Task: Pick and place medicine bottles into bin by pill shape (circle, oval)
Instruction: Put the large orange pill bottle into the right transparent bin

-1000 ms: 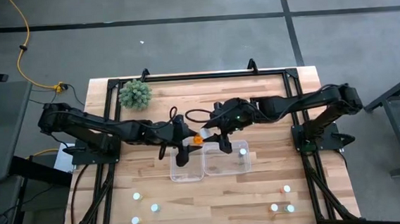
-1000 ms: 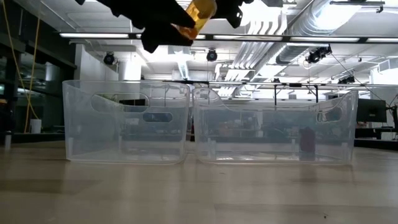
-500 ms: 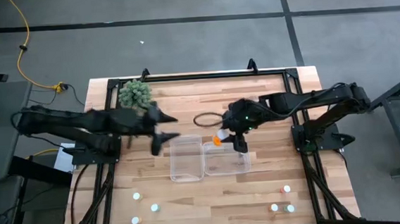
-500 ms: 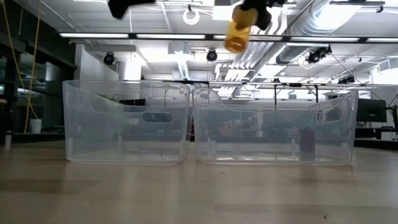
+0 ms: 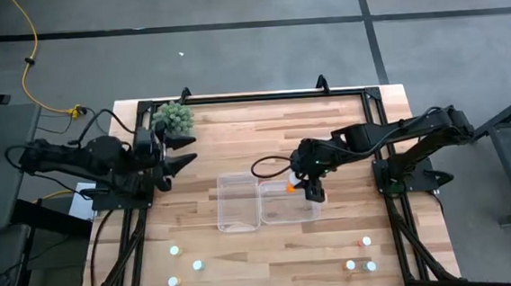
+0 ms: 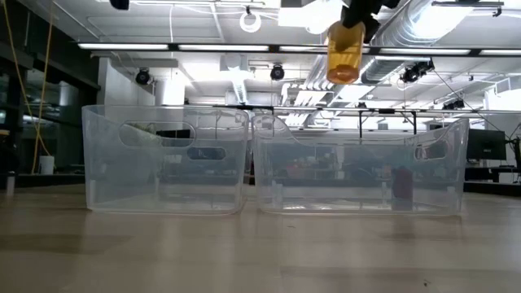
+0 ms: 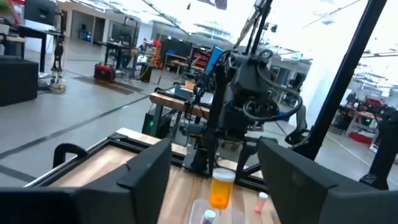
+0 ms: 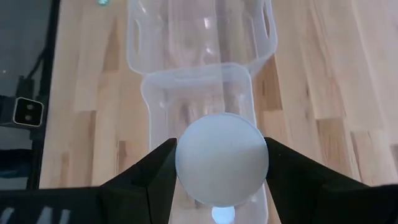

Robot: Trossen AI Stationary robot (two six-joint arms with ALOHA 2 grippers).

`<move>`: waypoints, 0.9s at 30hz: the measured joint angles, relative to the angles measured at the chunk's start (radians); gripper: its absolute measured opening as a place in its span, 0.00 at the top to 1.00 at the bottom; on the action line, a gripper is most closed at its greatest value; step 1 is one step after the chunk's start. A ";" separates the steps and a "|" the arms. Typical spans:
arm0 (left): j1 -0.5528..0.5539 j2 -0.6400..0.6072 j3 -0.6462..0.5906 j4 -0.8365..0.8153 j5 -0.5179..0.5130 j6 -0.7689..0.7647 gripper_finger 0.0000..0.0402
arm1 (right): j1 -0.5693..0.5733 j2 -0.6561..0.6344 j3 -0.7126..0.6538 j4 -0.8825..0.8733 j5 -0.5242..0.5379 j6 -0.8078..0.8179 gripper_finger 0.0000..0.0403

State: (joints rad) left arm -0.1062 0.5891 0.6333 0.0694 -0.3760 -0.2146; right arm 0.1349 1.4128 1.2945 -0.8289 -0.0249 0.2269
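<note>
Over the middle of the wooden bench (image 5: 327, 138), the right claw (image 5: 311, 186) gripped an orange medicine bottle (image 6: 345, 53) by its sides, white cap (image 8: 222, 158) toward the wrist camera, hanging above the right clear bin (image 6: 362, 167); one capped bottle (image 8: 222, 214) already lay in that bin; the left bin (image 6: 165, 159) looked empty; the left claw (image 5: 180, 152) waited open near the green plant ball (image 5: 173, 120) at the far left corner; six loose bottles (image 5: 175, 251) stood along the near edge. The bottle seemed light, rigid and smooth, so best pinched around its body.
</note>
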 joint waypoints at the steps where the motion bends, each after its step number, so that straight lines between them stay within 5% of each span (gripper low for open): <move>1: 0.000 -0.009 -0.020 0.014 -0.003 0.000 0.47 | 0.000 0.000 0.000 -0.010 0.007 0.008 0.52; 9: 0.001 -0.024 -0.064 0.042 -0.006 0.009 0.60 | 0.022 0.085 0.000 -0.035 0.019 0.062 0.52; 18: 0.001 -0.023 -0.064 0.041 -0.006 0.009 0.60 | 0.057 0.259 0.000 -0.035 0.130 0.082 0.52; 27: 0.001 -0.023 -0.064 0.041 -0.006 0.009 0.60 | 0.082 0.228 -0.121 0.099 0.129 0.144 0.52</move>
State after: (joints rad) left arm -0.1051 0.5663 0.5694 0.1104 -0.3817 -0.2056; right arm 0.2169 1.6409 1.1735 -0.7303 0.1036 0.3710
